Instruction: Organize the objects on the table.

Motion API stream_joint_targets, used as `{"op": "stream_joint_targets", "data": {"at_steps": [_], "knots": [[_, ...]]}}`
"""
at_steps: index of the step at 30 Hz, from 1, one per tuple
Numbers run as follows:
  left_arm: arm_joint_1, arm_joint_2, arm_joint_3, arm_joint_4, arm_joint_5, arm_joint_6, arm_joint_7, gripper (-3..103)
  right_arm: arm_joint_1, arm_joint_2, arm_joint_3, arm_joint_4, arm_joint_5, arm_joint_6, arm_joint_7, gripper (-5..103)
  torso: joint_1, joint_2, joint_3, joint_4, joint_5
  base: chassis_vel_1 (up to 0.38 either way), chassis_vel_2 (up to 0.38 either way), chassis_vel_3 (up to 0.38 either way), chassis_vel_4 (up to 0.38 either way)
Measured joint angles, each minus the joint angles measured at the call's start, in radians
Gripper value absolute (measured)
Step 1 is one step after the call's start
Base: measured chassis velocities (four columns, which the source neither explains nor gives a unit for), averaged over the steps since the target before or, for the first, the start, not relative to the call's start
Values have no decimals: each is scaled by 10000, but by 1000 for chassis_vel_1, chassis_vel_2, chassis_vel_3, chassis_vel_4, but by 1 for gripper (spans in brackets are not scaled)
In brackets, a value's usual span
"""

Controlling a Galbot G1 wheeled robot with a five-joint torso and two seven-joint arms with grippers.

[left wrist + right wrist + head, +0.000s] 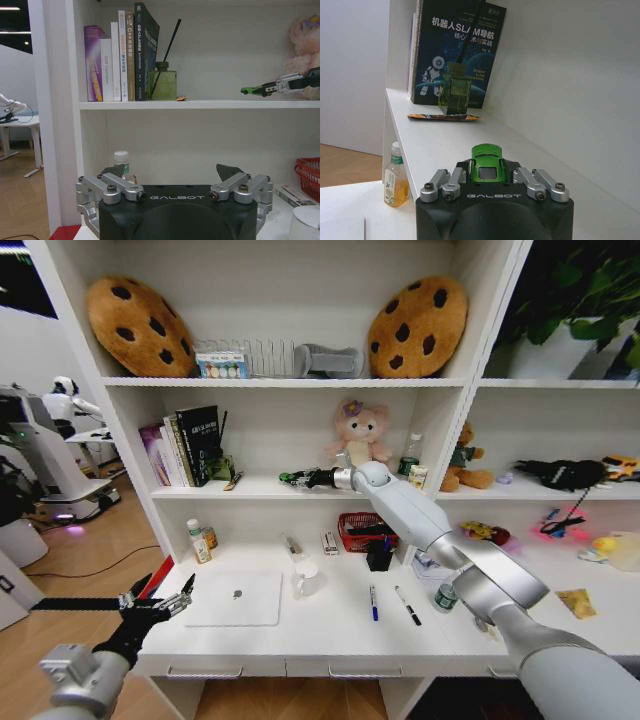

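The white shelving [470,390] is rising behind the long white table [330,625], and the right arm is reaching up and across to its middle shelf [260,490]. The right hand [293,478] is hovering just above that shelf board, its fingers closed round a small green toy car [487,162] whose long axis is running along the shelf toward the books [185,445] and the green diffuser bottle [455,94]. Free shelf is lying directly under and ahead of the car, so the drop looks to be straight down. The left hand [160,602] is waiting wide open and holding nothing, over the table's left front edge beside the silver laptop [236,598]. The blue pen [373,602] and black pen [407,606] are lying on the table right of the laptop, long axes running front to back, nearer the raised right hand than the left one
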State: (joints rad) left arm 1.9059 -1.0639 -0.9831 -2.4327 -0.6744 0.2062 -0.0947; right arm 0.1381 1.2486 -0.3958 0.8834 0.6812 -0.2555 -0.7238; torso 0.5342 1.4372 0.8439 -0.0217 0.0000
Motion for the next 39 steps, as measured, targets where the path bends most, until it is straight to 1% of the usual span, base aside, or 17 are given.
{"op": "stream_joint_targets", "data": {"at_steps": [3,11,15,16,17,19,21,22,24,25,27,28,30,33,35,36,39], "knots": [[0,0,0,0,0,1,0,100,14,4,1,-8,-5,23,18,39,0,0,0,0,0,0,0,0,0],[0,0,0,0,0,0,0,100,104,-41,124,15,192,63,111,72,0,0,0,0,1,0,0,0,0],[0,0,0,0,0,1,0,100,71,-208,434,441,618,245,184,78,0,1,0,5,1,0,0,0,0],[0,0,0,0,0,0,0,100,-23,-409,617,844,876,375,270,89,0,1,0,6,-1,0,0,0,0],[0,0,0,0,0,0,0,100,-23,-409,617,844,876,375,270,89,0,1,0,6,-1,0,0,0,0],[0,0,0,0,0,0,-2,100,-343,-1074,951,1996,1372,375,1019,97,1,0,0,8,1,0,0,0,0],[0,0,0,0,0,0,-5,100,-911,-2058,1313,3770,2045,48,2578,100,0,1,-1,-8,3,0,0,0,0],[0,0,0,0,0,0,-5,100,-911,-2058,1313,3770,2045,48,2578,100,0,1,-1,-8,3,0,0,0,0],[-1,0,0,0,0,0,-5,100,-1723,-2939,1812,5555,2620,-244,4191,100,0,1,-1,-10,2,0,0,0,0],[-1,0,0,0,0,0,-5,100,-1723,-2939,1812,5555,2620,-244,4191,100,0,1,-1,-10,2,0,0,0,0],[0,-1,0,-1,0,0,-2,100,-3288,-4023,3009,8085,3032,-626,6326,100,0,1,-1,9,5,0,0,0,0],[0,-1,0,-1,0,0,-2,100,-3288,-4023,3009,8085,3032,-626,6326,100,0,1,-1,9,5,0,0,0,0],[0,-1,0,0,0,0,-10,100,-5418,-5057,4703,9895,3189,-817,7578,100,-2,2,-2,4,3,0,0,0,0],[1,0,-1,0,0,1,-12,100,-6877,-5653,5913,10759,3159,-759,7931,100,0,2,-1,-8,12,0,0,0,0],[0,0,0,0,0,0,-3,100,-9790,-6086,8396,12140,2997,-489,8124,100,-2,3,-3,-9,-5,0,0,0,0],[0,0,0,0,0,0,-3,100,-9790,-6086,8396,12140,2997,-489,8124,100,-2,3,-3,-9,-5,0,0,0,0],[1,-2,1,0,0,1,-5,100,-14114,-5262,11679,13311,1875,282,7886,100,-2,4,-3,11,-2,0,0,0,0]]}}
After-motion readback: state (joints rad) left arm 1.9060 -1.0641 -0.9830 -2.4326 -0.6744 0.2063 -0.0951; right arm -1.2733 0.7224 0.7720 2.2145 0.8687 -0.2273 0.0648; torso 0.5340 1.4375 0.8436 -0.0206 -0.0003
